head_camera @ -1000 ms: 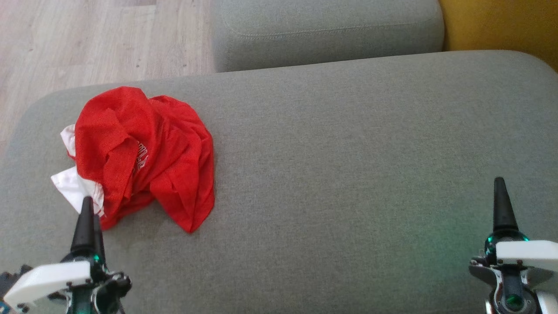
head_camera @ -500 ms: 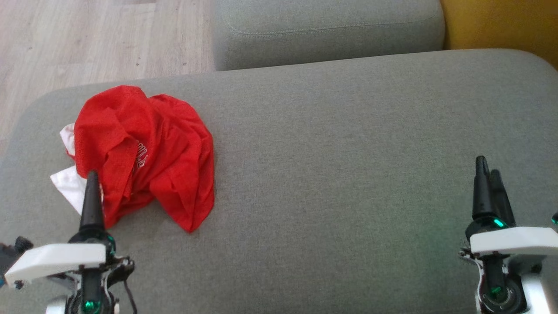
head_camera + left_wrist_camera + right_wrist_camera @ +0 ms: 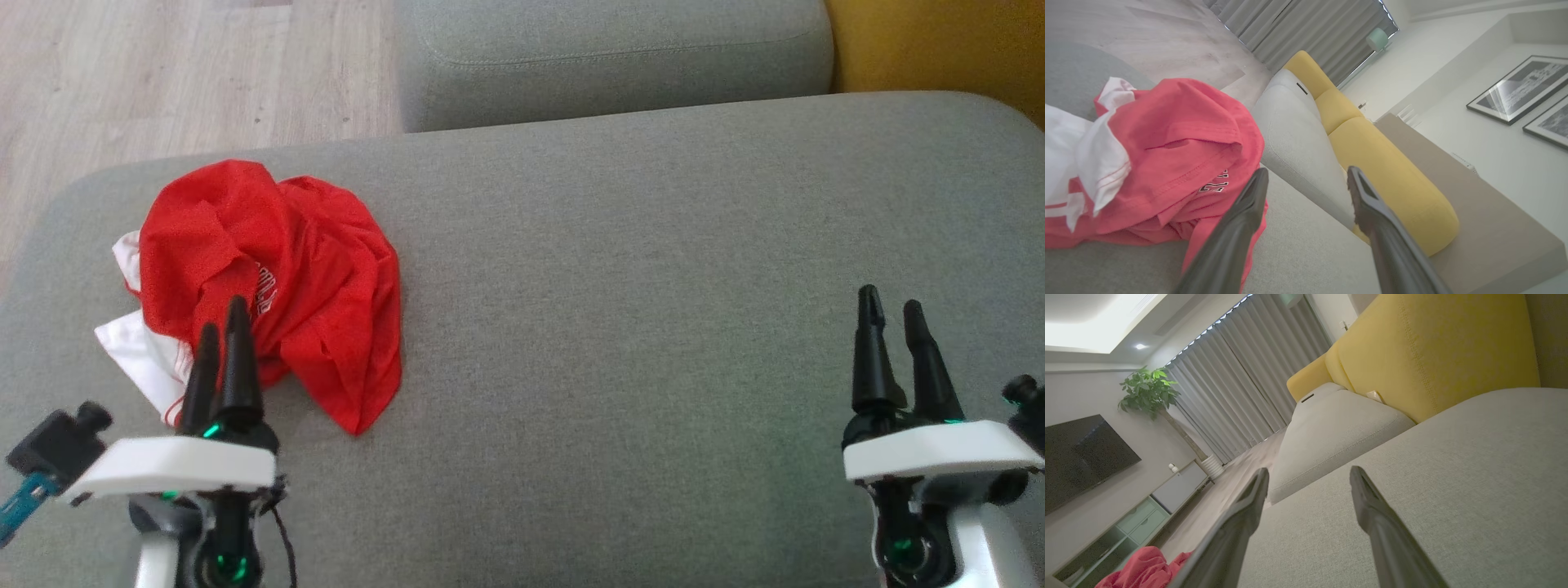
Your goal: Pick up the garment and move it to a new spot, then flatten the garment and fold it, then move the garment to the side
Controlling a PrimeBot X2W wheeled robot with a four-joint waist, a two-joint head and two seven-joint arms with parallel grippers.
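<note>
Far left, a crumpled garment (image 3: 277, 269): red knit, soft folds, white trim poking out at its left edge, small lettering on a crease; it lies bunched on the left part of a grey woven sofa seat (image 3: 653, 286), with pale wood-plank floor (image 3: 163, 73) beyond; left end effector (image 3: 223, 314), two long dark tapered fingers on a white wrist plate, points up the head view with its tips over the garment's near edge, fingers parted, nothing between them; contact with the cloth cannot be told; in the left wrist view the garment (image 3: 1167, 143) sits left of the fingers; right end effector (image 3: 890, 297) hovers far right over bare seat, fingers spread and empty, well apart from the garment; yellow cushion (image 3: 939, 41) at the top right.
</note>
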